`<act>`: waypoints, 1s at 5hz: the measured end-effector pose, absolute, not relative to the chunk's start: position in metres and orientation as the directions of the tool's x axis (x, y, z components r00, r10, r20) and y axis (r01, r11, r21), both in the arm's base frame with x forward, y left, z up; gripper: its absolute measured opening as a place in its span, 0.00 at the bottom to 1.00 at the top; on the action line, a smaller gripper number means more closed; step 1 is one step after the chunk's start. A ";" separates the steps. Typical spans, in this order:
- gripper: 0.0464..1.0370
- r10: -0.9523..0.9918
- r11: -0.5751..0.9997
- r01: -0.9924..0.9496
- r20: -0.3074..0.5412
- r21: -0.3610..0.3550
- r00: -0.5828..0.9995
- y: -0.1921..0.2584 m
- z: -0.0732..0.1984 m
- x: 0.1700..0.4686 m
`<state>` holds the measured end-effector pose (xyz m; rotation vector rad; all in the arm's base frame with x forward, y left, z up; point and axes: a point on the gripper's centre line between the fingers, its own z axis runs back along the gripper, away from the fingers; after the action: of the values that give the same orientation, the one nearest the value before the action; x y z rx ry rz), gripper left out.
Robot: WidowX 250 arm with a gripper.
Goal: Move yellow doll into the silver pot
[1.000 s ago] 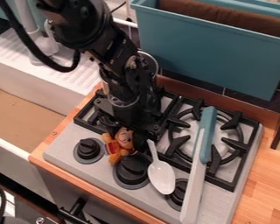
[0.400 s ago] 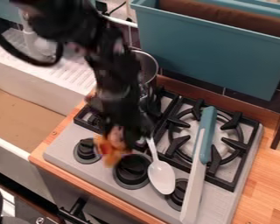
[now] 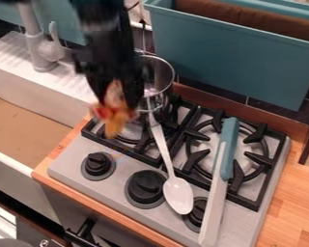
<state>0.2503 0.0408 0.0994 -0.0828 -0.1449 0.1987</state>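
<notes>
Landmark: silver pot (image 3: 162, 72), open at the top, standing near the back left corner of the stove (image 3: 70, 166). Sides were noted as seen in the camera view.

Gripper (image 3: 118, 95) hung just left of the pot and slightly nearer the camera, pointing down. State: pinched on the yellow doll (image 3: 116, 117), whose upper part sat between the two fingers while its lower part dangled below them. The doll was outside the pot, to its left and nearer the camera, in front of the left burner grate (image 3: 143, 157). Height over the grate: could not tell.

White spoon (image 3: 177, 195) ran from just below the pot toward the camera, its bowl at the far end from the pot. Long white utensil with a teal end (image 3: 215, 205) lay farther right of the pot. Teal bin (image 3: 234, 60) stood right of the pot; grey faucet (image 3: 37, 50) stood left of it.
</notes>
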 end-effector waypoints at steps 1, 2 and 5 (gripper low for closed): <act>0.51 0.252 0.962 -0.237 0.106 -0.137 0.962 0.044 0.125 0.264; 0.51 0.328 0.942 -0.312 0.146 -0.122 0.933 0.043 0.119 0.285; 0.51 0.384 0.923 -0.378 0.235 -0.072 0.893 0.040 0.088 0.340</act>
<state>0.3398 0.0396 0.0878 -0.0249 -0.2490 0.3956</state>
